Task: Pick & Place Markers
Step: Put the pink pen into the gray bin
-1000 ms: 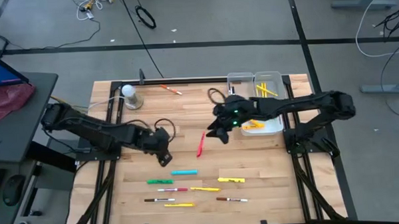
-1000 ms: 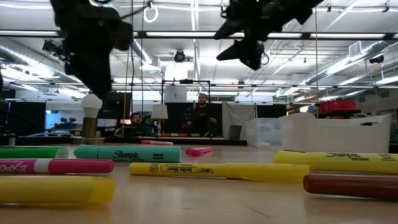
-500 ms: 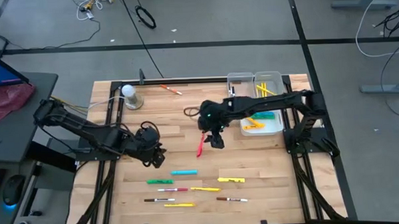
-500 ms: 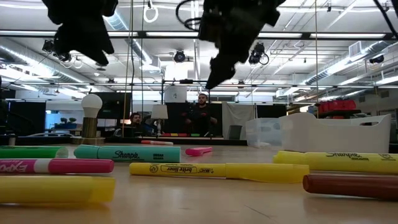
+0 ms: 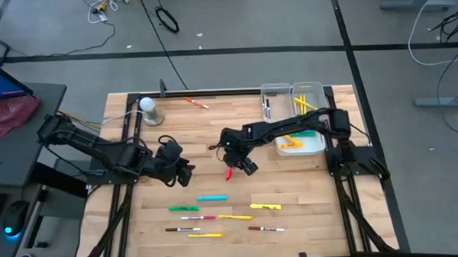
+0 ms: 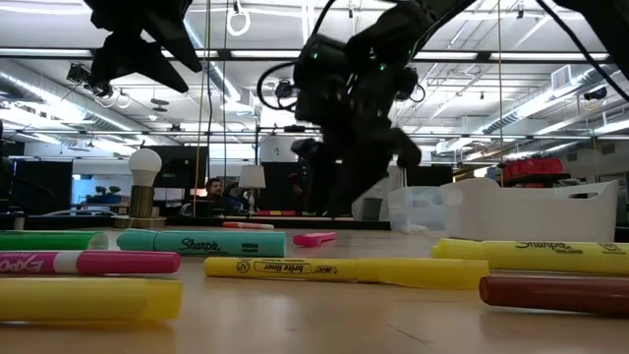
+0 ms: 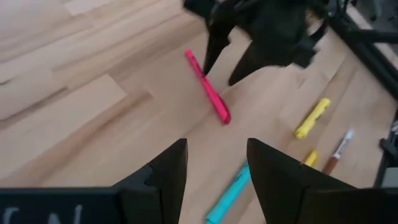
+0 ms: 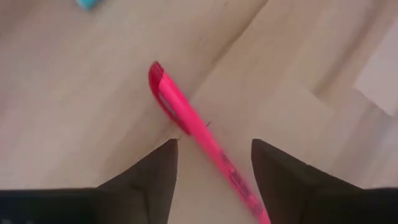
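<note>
A pink-red highlighter (image 5: 229, 173) (image 8: 186, 118) lies flat on the wooden table near its middle. My right gripper (image 5: 239, 166) (image 8: 214, 146) hangs low over it, open, one finger on each side of the barrel, with no touch that I can see. My left gripper (image 5: 185, 173) (image 7: 214, 146) is held above the table to the left of it, open with nothing between its fingers. Several more markers lie near the front edge: a cyan one (image 5: 211, 198), a green one (image 5: 183, 209), a thick yellow one (image 5: 266, 206) and thin ones (image 5: 198, 218).
Two clear bins (image 5: 293, 115) at the back right hold yellow and green markers. A white ball on a grey base (image 5: 148, 110) stands at the back left, and a thin orange marker (image 5: 197, 104) lies by the far edge. People sit in the room beyond the table.
My right gripper has come from beside the bins toward the table's left and near side, sunk down over the pink-red highlighter and rolled about its own axis. My left gripper has risen. No marker has moved.
</note>
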`<move>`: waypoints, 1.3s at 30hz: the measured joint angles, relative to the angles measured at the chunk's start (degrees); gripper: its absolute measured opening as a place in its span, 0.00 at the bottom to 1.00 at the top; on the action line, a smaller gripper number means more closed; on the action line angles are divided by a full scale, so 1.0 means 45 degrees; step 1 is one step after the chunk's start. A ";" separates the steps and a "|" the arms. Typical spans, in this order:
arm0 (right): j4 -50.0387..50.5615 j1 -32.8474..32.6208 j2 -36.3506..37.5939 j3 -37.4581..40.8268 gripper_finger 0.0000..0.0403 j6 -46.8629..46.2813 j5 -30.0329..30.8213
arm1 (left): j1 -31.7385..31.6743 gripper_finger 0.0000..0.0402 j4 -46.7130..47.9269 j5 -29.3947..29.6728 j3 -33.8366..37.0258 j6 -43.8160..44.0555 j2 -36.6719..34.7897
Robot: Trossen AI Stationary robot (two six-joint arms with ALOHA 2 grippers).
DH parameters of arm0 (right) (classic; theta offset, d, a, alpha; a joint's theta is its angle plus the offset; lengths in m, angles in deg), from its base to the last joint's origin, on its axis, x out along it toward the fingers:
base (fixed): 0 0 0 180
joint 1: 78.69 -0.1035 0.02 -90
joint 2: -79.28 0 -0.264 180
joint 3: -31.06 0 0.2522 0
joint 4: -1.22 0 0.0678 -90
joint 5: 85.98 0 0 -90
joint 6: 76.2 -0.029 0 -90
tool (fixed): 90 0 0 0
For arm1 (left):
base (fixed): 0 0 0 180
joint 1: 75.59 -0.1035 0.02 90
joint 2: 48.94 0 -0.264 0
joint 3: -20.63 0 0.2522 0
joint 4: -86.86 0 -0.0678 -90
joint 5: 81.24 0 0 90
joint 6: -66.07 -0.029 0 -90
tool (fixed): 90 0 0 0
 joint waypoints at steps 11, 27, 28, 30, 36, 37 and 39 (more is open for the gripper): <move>-0.0217 0.0124 -0.1255 -0.0044 0.32 0.1155 -0.0310 | 0.0000 0.43 -0.0454 -0.0006 0.0000 0.0264 0.0005; 0.0776 0.0501 0.0225 0.0082 0.05 -0.7582 0.1195 | -0.1331 0.43 -0.0226 0.0053 -0.0209 -0.2165 -0.0539; 0.0947 0.0505 0.0640 0.0064 0.04 -0.8518 0.1318 | -0.1504 0.43 -0.0238 0.0062 -0.0209 -0.2561 -0.0691; 0.1294 0.0509 0.1500 0.0058 0.03 -1.0168 0.1684 | -0.1883 0.43 -0.0297 0.0122 -0.0211 -0.3320 -0.0986; 0.2636 0.1093 0.4928 0.0005 0.03 -1.4082 0.4376 | -0.2852 0.43 -0.0492 0.0110 -0.0214 -0.5460 -0.1512; 0.3241 0.1391 0.5423 0.0005 0.03 -1.4696 0.4542 | -0.2976 0.43 -0.0550 0.0077 -0.0214 -0.5810 -0.1525; 0.4714 0.2249 0.6271 0.0010 0.03 -1.5615 0.4575 | -0.3189 0.43 -0.0738 -0.0105 -0.0214 -0.6339 -0.1525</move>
